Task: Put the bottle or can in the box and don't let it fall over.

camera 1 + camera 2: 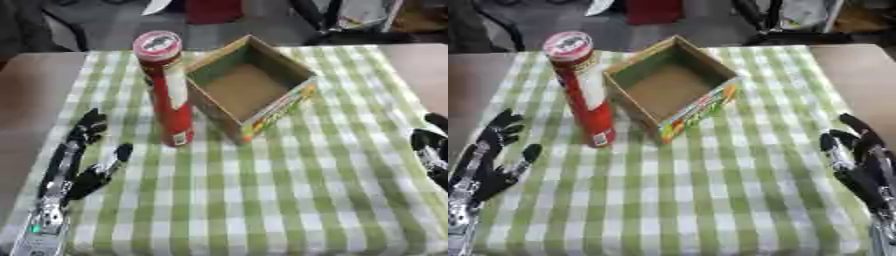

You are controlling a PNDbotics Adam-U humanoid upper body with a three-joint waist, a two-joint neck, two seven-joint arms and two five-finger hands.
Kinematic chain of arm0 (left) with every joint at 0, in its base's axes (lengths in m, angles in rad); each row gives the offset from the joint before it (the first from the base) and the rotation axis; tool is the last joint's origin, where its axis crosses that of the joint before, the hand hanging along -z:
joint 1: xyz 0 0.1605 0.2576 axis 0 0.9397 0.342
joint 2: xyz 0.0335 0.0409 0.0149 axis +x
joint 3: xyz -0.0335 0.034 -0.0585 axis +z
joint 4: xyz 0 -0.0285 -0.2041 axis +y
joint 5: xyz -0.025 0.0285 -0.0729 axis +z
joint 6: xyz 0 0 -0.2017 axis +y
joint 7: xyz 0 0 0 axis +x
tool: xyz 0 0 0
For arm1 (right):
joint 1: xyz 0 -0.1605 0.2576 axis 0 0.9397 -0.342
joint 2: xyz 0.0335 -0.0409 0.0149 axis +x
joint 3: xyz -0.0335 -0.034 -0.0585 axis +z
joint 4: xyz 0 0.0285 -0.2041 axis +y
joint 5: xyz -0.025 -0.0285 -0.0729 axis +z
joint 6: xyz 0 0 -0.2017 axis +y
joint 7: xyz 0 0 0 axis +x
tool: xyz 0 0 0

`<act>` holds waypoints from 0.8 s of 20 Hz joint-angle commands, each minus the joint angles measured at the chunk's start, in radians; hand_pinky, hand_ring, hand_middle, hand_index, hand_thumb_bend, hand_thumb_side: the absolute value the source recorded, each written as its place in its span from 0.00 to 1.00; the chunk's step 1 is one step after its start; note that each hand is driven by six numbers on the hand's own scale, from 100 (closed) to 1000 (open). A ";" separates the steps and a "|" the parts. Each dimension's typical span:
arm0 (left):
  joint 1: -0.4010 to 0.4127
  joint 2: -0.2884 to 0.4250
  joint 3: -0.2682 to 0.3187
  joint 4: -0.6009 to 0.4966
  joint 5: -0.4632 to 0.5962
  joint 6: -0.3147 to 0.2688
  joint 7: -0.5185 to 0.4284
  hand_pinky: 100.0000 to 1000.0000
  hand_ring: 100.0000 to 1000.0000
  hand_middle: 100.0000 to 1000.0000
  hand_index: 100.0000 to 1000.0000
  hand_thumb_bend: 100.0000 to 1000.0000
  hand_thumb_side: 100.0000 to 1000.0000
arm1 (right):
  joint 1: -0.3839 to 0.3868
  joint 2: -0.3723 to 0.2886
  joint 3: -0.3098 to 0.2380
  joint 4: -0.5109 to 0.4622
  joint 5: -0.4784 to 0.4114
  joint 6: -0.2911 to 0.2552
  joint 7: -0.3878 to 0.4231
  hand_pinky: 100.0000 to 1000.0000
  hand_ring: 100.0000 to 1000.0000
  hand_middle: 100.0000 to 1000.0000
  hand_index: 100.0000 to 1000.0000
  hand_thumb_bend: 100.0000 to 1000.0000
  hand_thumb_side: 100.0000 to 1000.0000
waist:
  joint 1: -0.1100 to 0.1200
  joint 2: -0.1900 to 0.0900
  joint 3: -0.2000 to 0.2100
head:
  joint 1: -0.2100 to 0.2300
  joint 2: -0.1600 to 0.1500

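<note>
Green checked cloth (289, 200) over table, wide free space in front. Can (166, 95) upright, just beside open box (249, 90). Left hand (83, 165), right hand (859, 165) open near edges.

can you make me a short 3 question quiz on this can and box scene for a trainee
1. True or false: the red can lies on its side.
2. The cardboard box holds: A) a bottle B) nothing C) a cup
3. Which hand is nearer the can?

Key:
1. False; it stands upright on the checked cloth.
2. B
3. The left hand; it and the right hand are both open, holding nothing.
</note>
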 commanded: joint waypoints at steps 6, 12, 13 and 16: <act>-0.029 0.018 -0.006 -0.002 0.017 0.027 0.028 0.87 0.85 0.86 1.00 0.58 0.60 | -0.006 -0.012 -0.003 -0.011 -0.005 0.000 0.007 0.95 0.84 0.92 0.92 0.20 0.43 | -0.001 -0.015 -0.005 | -0.004 -0.011; -0.099 0.046 -0.033 0.032 0.022 0.038 0.044 0.87 0.85 0.86 1.00 0.59 0.61 | -0.005 -0.014 -0.002 -0.008 -0.007 -0.002 0.010 0.95 0.84 0.92 0.92 0.19 0.44 | -0.002 -0.017 -0.011 | -0.006 -0.014; -0.116 0.053 -0.038 0.043 0.020 0.042 0.049 0.87 0.85 0.86 1.00 0.58 0.60 | -0.005 -0.014 -0.002 -0.008 -0.007 -0.002 0.010 0.95 0.84 0.92 0.92 0.19 0.44 | -0.002 -0.017 -0.013 | -0.006 -0.015; -0.180 0.071 -0.056 0.084 0.007 0.058 0.073 0.87 0.85 0.86 1.00 0.58 0.59 | -0.007 -0.014 0.001 -0.008 -0.009 -0.003 0.012 0.95 0.84 0.92 0.92 0.19 0.44 | -0.004 -0.017 -0.015 | -0.007 -0.019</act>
